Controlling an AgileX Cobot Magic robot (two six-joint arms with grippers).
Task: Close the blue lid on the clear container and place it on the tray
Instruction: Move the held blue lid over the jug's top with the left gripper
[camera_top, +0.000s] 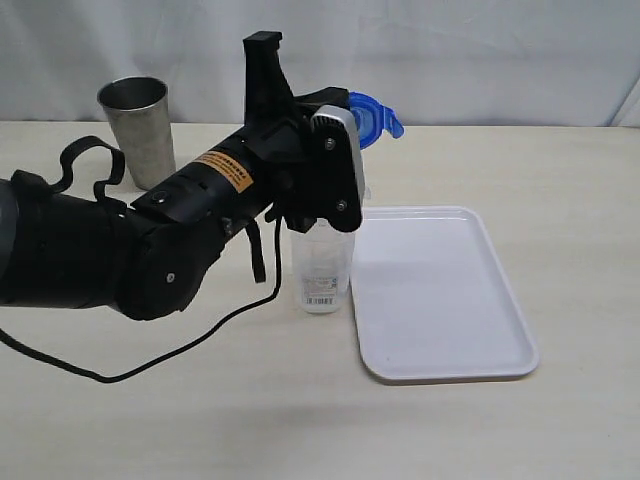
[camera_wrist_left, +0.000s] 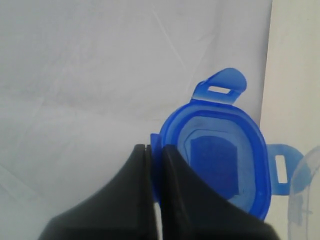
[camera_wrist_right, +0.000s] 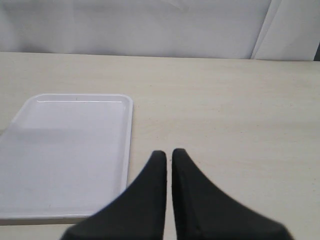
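Exterior view: the left arm (camera_top: 150, 240) reaches from the left edge of the frame to the centre, and its wrist is raised above the table (camera_top: 560, 170). The blue lid (camera_top: 372, 118) is in the air at the upper centre, tilted, with its flaps sticking out. The clear container (camera_top: 322, 270) stands upright on the table under the wrist, partly hidden by it, just beside the left rim of the tray (camera_top: 440, 290). A metal cup (camera_top: 137, 130) stands at the upper left, well apart. In the left wrist view the left gripper (camera_wrist_left: 154, 150) is closed and pinches the edge of the lid between its fingers. In the right wrist view the right gripper (camera_wrist_right: 169, 152) is closed with nothing in it, over the bare table near the tray.
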